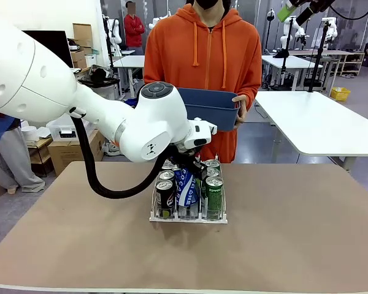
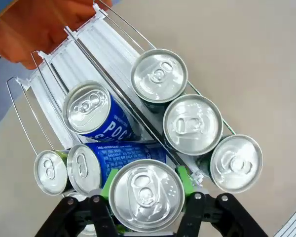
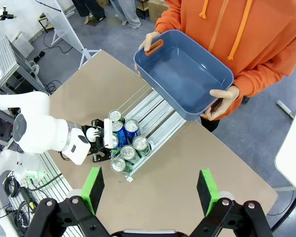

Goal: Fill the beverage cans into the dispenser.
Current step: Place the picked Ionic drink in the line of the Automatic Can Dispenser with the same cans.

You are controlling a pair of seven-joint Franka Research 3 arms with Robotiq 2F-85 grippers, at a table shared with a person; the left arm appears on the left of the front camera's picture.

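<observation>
currently the dispenser (image 1: 188, 217) sits on the brown table (image 1: 294, 233), near its middle, with its low front lip toward the robot. in the front view the left arm reaches across from picture left and its gripper (image 1: 185, 160) hangs over the middle lane. in the left wrist view the left gripper (image 2: 144, 197) is clamped on a can (image 2: 145, 195), green pads (image 2: 184, 178) pressed to both sides of the silver top; the held can is seen from above, so its body colour cannot be told there. beside it in that view a blue-and-white can (image 2: 119, 154) lies tilted across the middle lane, and a second blue can (image 2: 91, 111) stands farther back. 3 silver-topped cans (image 2: 192, 124) stand in a row in the lane at picture right, touching one another; in the front view the nearest of that lane is green (image 1: 213, 196). a black can (image 1: 165, 197) stands at the front of the left lane. the right gripper (image 3: 150, 190) is high above the table, jaws wide apart and holding nothing. at the far side a person in an orange hoodie (image 1: 202, 55) holds a blue tub (image 3: 183, 74) with both hands, 1 hand (image 3: 223, 101) on each end; the tub looks empty in the right wrist view.
</observation>
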